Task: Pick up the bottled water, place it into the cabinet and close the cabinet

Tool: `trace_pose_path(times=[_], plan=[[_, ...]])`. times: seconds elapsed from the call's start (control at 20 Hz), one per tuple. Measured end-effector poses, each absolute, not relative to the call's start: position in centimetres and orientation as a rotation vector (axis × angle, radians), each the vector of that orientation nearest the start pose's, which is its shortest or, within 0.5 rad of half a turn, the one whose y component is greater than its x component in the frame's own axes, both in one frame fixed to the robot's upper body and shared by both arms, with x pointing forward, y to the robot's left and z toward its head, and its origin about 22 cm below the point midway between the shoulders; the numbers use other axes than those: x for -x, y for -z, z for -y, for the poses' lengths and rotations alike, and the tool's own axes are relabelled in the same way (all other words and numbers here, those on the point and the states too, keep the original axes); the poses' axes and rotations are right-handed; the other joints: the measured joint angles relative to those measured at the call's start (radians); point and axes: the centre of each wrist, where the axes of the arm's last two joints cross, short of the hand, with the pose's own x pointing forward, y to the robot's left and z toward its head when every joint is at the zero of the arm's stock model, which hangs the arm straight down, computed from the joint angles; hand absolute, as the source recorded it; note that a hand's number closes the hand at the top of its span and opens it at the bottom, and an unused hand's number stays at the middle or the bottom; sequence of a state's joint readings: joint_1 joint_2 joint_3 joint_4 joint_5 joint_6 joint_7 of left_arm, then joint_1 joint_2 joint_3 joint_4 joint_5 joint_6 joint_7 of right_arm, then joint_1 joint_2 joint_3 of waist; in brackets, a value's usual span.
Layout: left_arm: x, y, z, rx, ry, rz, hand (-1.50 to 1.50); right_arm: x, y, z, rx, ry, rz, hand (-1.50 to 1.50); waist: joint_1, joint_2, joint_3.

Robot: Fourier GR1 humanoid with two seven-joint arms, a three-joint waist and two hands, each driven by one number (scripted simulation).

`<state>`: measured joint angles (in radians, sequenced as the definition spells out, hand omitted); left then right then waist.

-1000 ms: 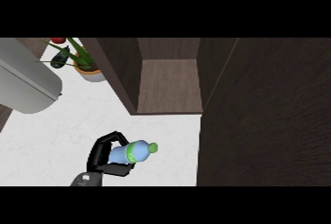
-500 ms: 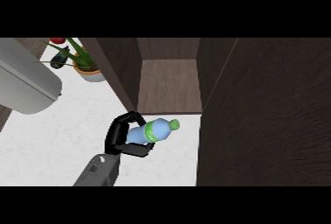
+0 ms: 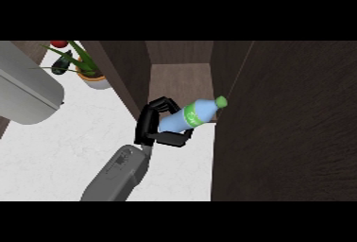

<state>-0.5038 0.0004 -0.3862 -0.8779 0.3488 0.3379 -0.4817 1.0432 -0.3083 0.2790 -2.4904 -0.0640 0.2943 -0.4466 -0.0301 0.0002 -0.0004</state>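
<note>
A black hand [image 3: 155, 126] on a smooth grey forearm [image 3: 117, 175] comes up from the bottom edge; it looks like the left hand, though only one arm shows, so that is hard to be sure of. Its fingers [image 3: 159, 105] curl over the top of the bottled water [image 3: 187, 116] and its thumb [image 3: 169, 138] curls under it, so the hand is closed round the bottle and holds it up off the counter [image 3: 63, 151]. The bottle is see-through blue plastic, round and long, with a green band round its middle and a small green cap [image 3: 221, 100]. It is tipped over, with the cap pointing up and to the right, away from the fingers. Just past the fingers is the cabinet [image 3: 182, 80], a dark brown wooden box with an open front and flat walls with a fine wood grain. The cap is at the lower right corner of that opening, right beside the big dark wooden door [image 3: 286, 123] that stands to the right of the fingers. The counter under the hand is white and smooth, with faint grey marks like stone. Far to the left of the fingers is a curved grey metal thing [image 3: 28, 97]. Up and left of the fingers stands a plant [image 3: 82, 59] with long pointy green leaves in a small round pot.
</note>
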Motion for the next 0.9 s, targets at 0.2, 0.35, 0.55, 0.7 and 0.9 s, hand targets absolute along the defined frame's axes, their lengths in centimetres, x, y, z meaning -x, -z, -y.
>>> trace_pose_path(times=[0.2, 0.35, 0.55, 0.7, 0.9], plan=[[-34.1, 2.1, -9.1, 0.081, 0.078, 1.727, 1.50, -2.4, -10.8, 24.4, -0.275, -0.235, 1.883, -1.50, -0.010, 0.003, 0.000], [-35.5, 1.1, -8.8, 0.047, 0.078, 1.702, 1.50, -2.3, -10.8, 24.9, -0.268, -0.253, 1.883, -1.50, -0.012, 0.005, 0.000], [-37.5, -0.6, -8.3, 0.026, 0.029, 1.672, 1.50, -2.1, -10.8, 25.3, -0.272, -0.267, 1.884, -1.50, -0.020, 0.007, 0.000], [-38.5, -1.0, -8.2, -0.036, 0.012, 1.665, 1.50, -2.2, -10.7, 25.3, -0.282, -0.267, 1.888, -1.50, -0.027, 0.011, 0.000], [-39.7, -1.2, -8.5, -0.169, -0.001, 1.652, 1.50, -2.0, -10.6, 25.5, -0.297, -0.272, 1.892, -1.50, -0.038, 0.014, 0.000]])
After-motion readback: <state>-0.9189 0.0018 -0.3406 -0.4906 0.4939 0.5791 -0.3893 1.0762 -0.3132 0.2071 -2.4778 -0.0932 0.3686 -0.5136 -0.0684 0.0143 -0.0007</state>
